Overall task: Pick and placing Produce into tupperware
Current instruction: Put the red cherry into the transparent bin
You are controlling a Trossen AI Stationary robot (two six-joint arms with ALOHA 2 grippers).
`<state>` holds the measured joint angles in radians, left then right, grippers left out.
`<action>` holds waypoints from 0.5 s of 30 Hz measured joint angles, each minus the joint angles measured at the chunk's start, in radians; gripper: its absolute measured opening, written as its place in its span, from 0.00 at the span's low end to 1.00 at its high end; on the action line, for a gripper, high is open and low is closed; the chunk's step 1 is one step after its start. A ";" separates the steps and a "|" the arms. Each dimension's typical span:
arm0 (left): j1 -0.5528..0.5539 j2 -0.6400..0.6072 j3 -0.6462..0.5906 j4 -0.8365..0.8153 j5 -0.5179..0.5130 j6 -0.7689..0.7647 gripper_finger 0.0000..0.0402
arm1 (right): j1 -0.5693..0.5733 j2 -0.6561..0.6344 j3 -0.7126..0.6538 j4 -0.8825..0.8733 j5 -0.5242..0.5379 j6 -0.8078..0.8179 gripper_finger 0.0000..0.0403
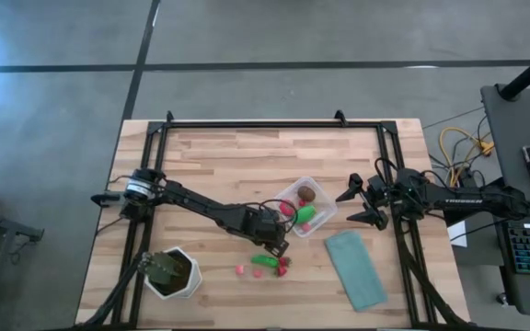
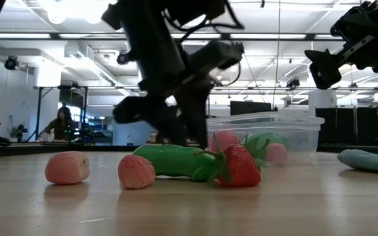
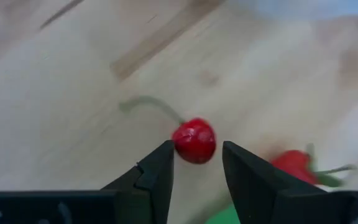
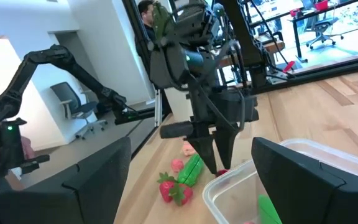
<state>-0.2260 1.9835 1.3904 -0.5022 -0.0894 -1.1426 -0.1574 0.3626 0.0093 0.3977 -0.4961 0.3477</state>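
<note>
Cherry [image 3: 194, 140], open left gripper [image 3: 197, 169] astride

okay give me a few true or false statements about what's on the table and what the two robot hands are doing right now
1. The left hand is open around a red cherry on the table. True.
2. The tupperware is empty. False: it already holds a brown oval piece, a green piece and pink-red ones.
3. The right hand is gripping a strawberry. False: it hovers open and empty beside the tupperware.
4. A green elongated piece and a strawberry lie on the wood outside the tupperware. True.
5. The teal cloth covers the tupperware. False: it lies flat on the table, apart from it.
</note>
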 joint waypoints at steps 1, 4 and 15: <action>0.001 0.000 0.014 -0.003 -0.002 0.012 0.30 | 0.000 0.000 0.000 0.000 0.000 0.000 0.81; 0.007 0.000 0.053 -0.003 -0.016 0.041 0.28 | 0.000 0.000 0.000 0.000 0.000 0.000 0.81; 0.031 -0.001 0.157 -0.157 -0.048 0.130 0.27 | 0.000 0.000 0.000 0.000 0.000 0.000 0.81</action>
<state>-0.1953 1.9823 1.5471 -0.6592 -0.1374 -1.0129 -0.1577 0.3626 0.0093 0.3977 -0.4957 0.3477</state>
